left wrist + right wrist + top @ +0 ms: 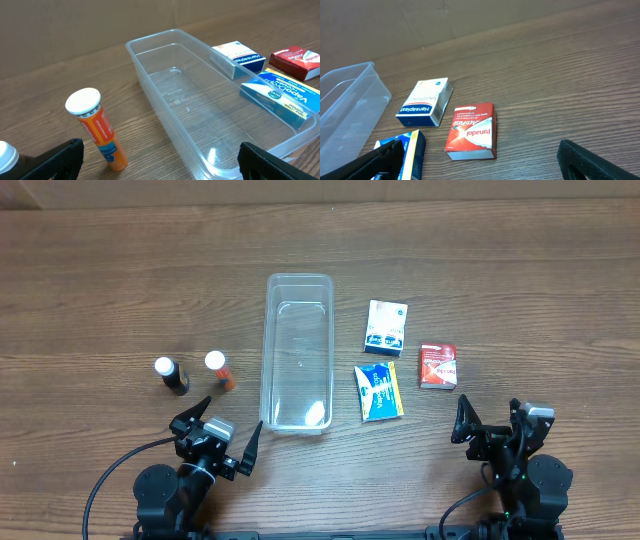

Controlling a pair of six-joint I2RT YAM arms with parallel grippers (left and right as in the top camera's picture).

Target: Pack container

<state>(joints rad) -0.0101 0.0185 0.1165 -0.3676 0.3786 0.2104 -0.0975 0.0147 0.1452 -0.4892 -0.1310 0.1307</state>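
Standing far left: small dark bottle with a white cap [171, 374], upright on the brown wood-grain table [520, 260]. More than half of that cap in the bottom-left corner of the left wrist view [4, 152].

Orange tube: cylindrical, orange, white cap on top [219, 370] [97, 129]. Upright too, just right of the dark bottle, not touching it, and near the bin's left wall but apart from it.

Left claw [220, 432] [162, 165]: spread wide and gripping nothing, parked at the near edge of the table just below the two bottles. Black fingertips [60, 157] poking in at both lower corners of its own camera.

Container: clear plastic rectangular container with rounded corners and a rim [266, 350] [150, 39] [345, 105]. Smack in the middle of the table, long way pointing away from the arms, bare bottom showing end to end.

Hansaplast box: white and blue cardboard [386, 327] [239, 57] [425, 102], lying flat, near the container's right wall, toward the far half.

VapoDrops box: blue and white [379, 391] [280, 97] [402, 150], flat, just beside the right wall at the near half. Not touching it.

Panadol box: red [437, 365] [296, 62] [471, 131], flat, furthest right, apart from the other two boxes.

Right claw [490, 420] [480, 162]: also spread wide and gripping nothing, at the near edge below the red box.
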